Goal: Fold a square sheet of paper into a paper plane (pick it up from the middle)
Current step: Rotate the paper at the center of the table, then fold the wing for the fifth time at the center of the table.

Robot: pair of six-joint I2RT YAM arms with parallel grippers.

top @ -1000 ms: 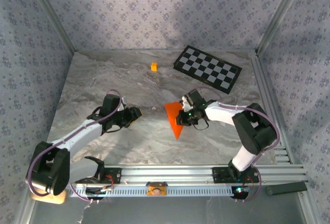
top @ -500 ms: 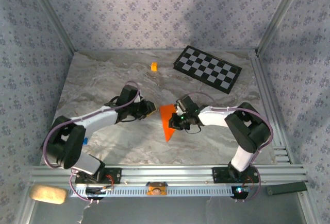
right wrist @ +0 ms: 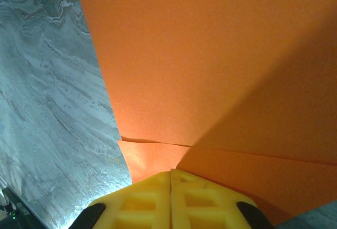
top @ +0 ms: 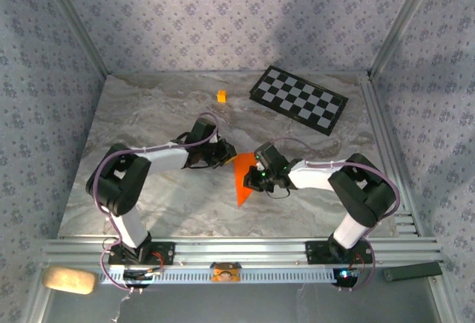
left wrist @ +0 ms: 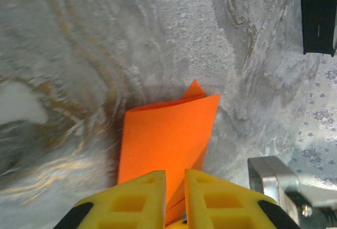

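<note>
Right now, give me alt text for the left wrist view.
The left gripper, yellow fingers nearly closed, straddles the near edge of a folded orange paper on a grey marble tabletop. A black board edge shows at top right.

On my overhead feed the desk (top: 133, 115) is a grey surface with a marbled pattern veined in white and tan. A flat black-and-white checkered board (top: 298, 99) lies by the far right corner, turned at an angle to the edges. A tiny orange-yellow cube (top: 221, 96) sits near the far edge, about midway along it, left of the board and apart from it. Near the middle of the desk I see a folded sheet of bright orange paper (top: 242, 178), its point aimed at the near edge. I cannot tell whether it rests flat on the surface.
</note>
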